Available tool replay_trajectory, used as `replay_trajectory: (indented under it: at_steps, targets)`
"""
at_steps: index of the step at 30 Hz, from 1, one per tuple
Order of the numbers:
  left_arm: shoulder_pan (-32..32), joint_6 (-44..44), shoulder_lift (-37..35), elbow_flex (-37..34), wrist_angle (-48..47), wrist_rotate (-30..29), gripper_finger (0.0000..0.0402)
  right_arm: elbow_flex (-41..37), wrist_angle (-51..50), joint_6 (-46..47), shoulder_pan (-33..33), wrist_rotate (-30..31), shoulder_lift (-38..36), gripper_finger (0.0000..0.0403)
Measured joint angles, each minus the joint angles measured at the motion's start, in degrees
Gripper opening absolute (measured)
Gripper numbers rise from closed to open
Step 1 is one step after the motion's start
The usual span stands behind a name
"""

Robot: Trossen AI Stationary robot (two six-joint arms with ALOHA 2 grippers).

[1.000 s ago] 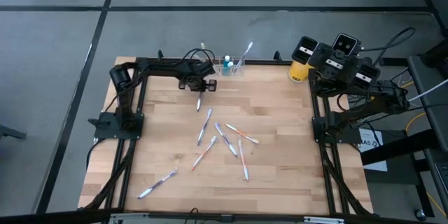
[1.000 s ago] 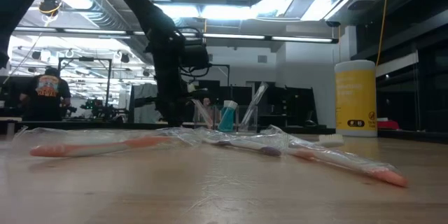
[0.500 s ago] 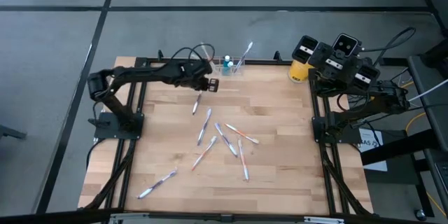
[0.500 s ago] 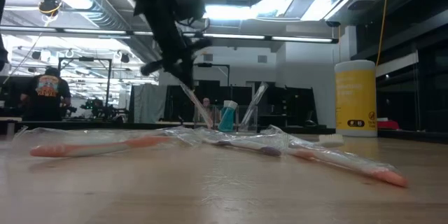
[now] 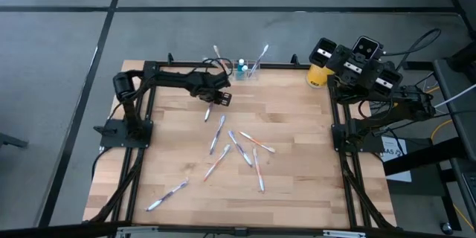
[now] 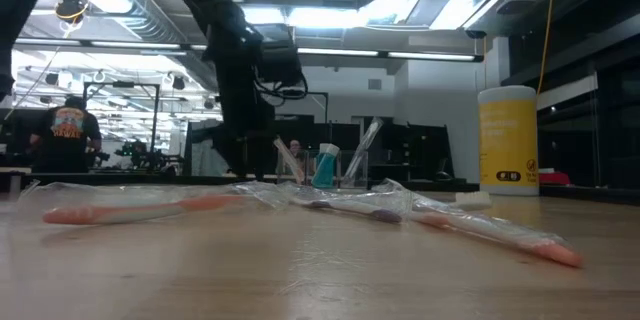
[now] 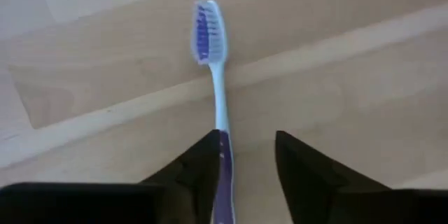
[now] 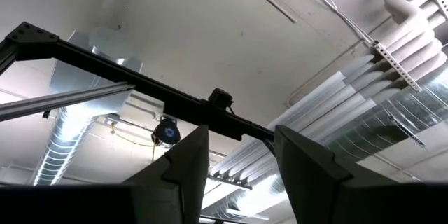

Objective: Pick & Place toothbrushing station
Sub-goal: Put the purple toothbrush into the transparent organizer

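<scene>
- Wooden table: loose toothbrushes scattered mid-surface.
- Left gripper low near the far edge, fingers spread; a purple-bristled toothbrush lies between them.
- Right gripper parked at far right corner, fingers spread, pointing at the ceiling.
- Toothbrushing station at far edge, just beyond the left gripper.

A toothbrush lies under the left gripper, and the toothbrushing station (two brushes upright inside) stands at the far edge, with loose toothbrushes littering the middle.
</scene>
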Motion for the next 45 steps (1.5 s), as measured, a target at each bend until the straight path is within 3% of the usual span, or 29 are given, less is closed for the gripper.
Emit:
replay_trajectory:
  at_steps: [7,23,28,36,45]
  targets:
    - [3.0,-0.8,0.1,0.0,3.1,-2.4,0.0179,0.0,-0.9,-1.7,1.4,0.7,0.0,0.0166]
    - [4.8,-1.6,4.0,0.1,8.4,-1.1,0.0158,0.0,-1.4,-2.1,1.5,1.0,0.0,0.0166]
    - [4.8,-2.0,4.8,0.3,8.0,-1.8,0.0125,0.0,-1.4,-2.1,1.5,1.1,0.0,0.0166]
    - [4.7,-0.7,5.0,0.4,9.4,-1.8,0.0021,0.0,-1.5,-2.3,1.5,1.0,0.0,0.0166]
    - [4.5,0.0,2.5,-0.2,8.2,4.9,0.0013,0.0,-1.5,-2.4,1.5,0.5,0.0,0.0166]
